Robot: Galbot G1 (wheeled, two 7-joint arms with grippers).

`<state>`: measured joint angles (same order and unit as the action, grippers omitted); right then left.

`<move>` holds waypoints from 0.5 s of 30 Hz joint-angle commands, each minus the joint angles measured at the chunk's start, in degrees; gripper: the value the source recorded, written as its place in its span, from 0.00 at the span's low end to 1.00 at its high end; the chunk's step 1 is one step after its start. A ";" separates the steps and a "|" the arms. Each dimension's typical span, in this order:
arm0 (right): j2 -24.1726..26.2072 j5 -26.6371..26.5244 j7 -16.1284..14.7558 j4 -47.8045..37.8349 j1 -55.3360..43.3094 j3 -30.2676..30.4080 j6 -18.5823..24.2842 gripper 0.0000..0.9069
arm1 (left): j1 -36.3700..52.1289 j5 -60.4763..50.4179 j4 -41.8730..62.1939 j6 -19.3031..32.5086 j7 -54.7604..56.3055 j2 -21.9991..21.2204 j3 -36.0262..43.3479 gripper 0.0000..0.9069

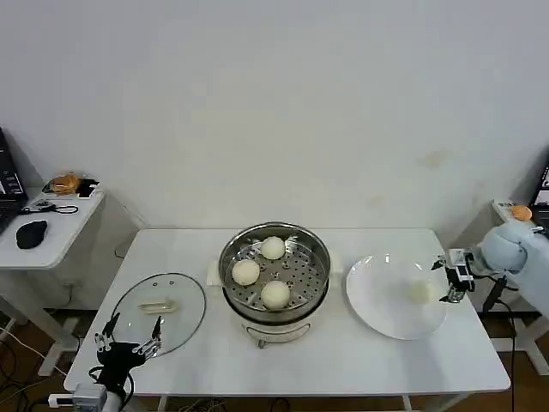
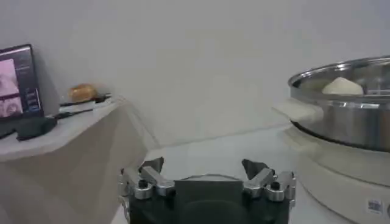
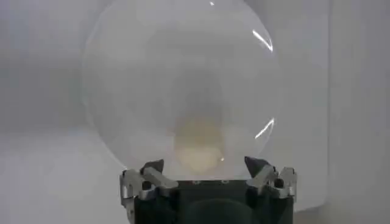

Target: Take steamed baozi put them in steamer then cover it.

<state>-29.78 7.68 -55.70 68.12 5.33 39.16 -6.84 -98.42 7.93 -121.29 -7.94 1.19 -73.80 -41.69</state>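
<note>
Right gripper (image 1: 452,283) hangs with its fingers spread wide at the edge of the white plate (image 1: 377,313), close to the last baozi (image 1: 419,292). Three baozi (image 1: 274,294) sit inside the steamer (image 1: 319,257). Left gripper (image 1: 129,336) waits, fingers apart too, by the glass cover (image 1: 184,313) on the table (image 1: 343,365).

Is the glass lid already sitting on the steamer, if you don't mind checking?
No, the lid lies flat on the table to the left of the open steamer, beside the left gripper.
</note>
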 commanded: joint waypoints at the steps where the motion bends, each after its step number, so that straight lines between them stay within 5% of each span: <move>1: -6.69 2.78 0.16 -8.87 4.19 -3.70 0.16 1.00 | -0.15 0.05 0.02 0.00 0.01 0.19 -0.30 1.00; 12: -10.08 4.64 1.20 -12.66 4.77 -5.68 0.17 1.00 | 0.16 0.10 0.74 0.04 0.00 0.27 -0.41 1.00; 15: -10.23 4.64 1.11 -12.51 4.71 -5.71 -0.47 0.90 | 0.27 0.09 0.78 0.02 0.01 0.26 -0.41 1.00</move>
<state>-37.43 11.24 -54.75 58.93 9.03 34.79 -7.00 -98.21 8.04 -120.57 -7.92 1.19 -73.56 -42.15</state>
